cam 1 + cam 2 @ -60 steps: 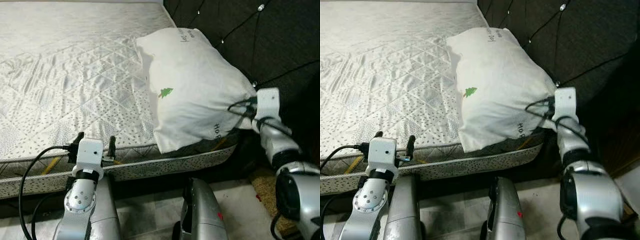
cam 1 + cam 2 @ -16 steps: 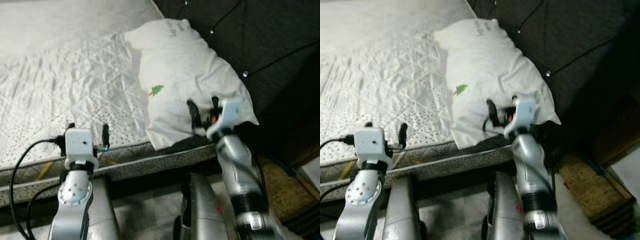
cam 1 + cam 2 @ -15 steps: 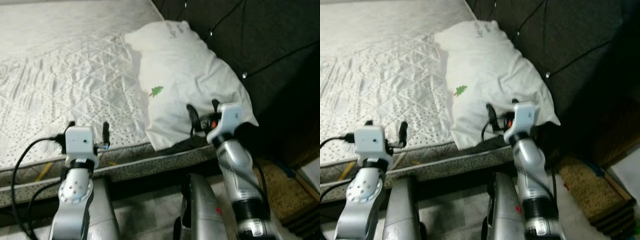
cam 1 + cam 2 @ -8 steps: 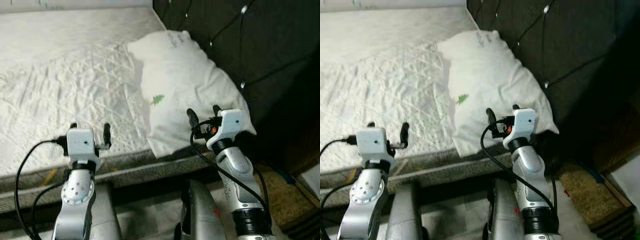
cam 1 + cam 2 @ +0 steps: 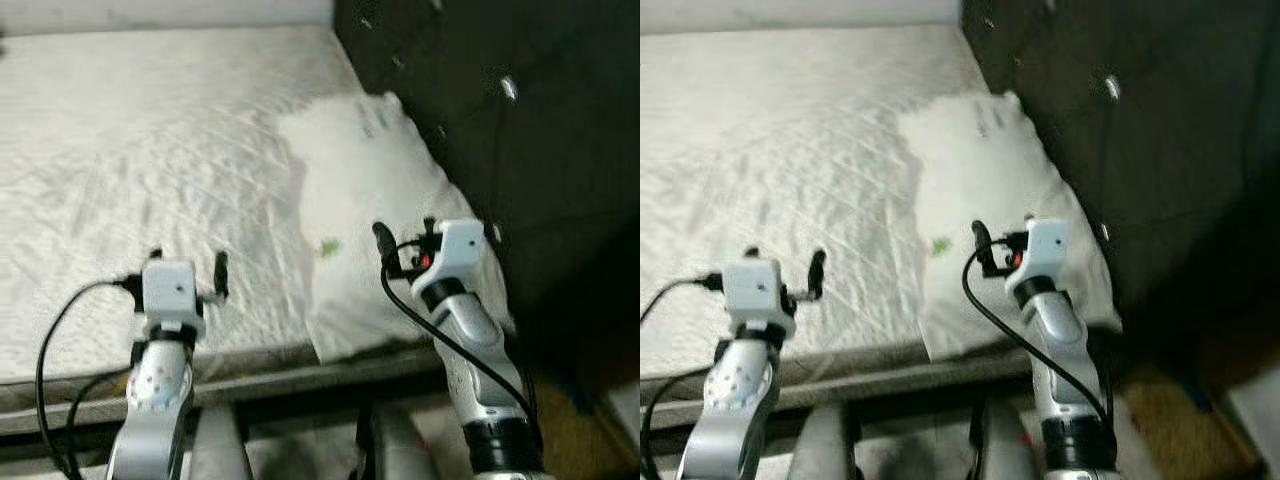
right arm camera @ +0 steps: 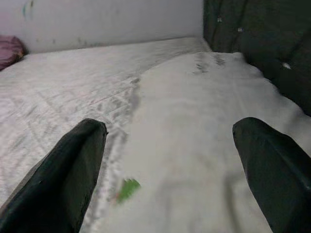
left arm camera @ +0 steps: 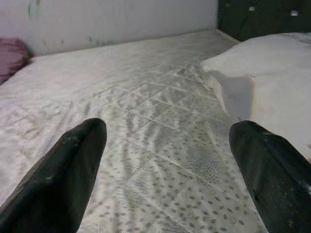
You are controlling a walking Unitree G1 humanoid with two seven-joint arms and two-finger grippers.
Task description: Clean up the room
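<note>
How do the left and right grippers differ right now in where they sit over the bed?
The left gripper hovers over bare quilted mattress near its front edge; the right gripper hovers over the white pillow by the dark headboard. The left wrist view looks across open mattress, the right wrist view along the pillow and its green mark. Both are open, empty and raised off the surface.

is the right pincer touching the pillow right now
Apart. In the right wrist view the right pincer is open, both fingers hanging above the pillow, with nothing between them.
</note>
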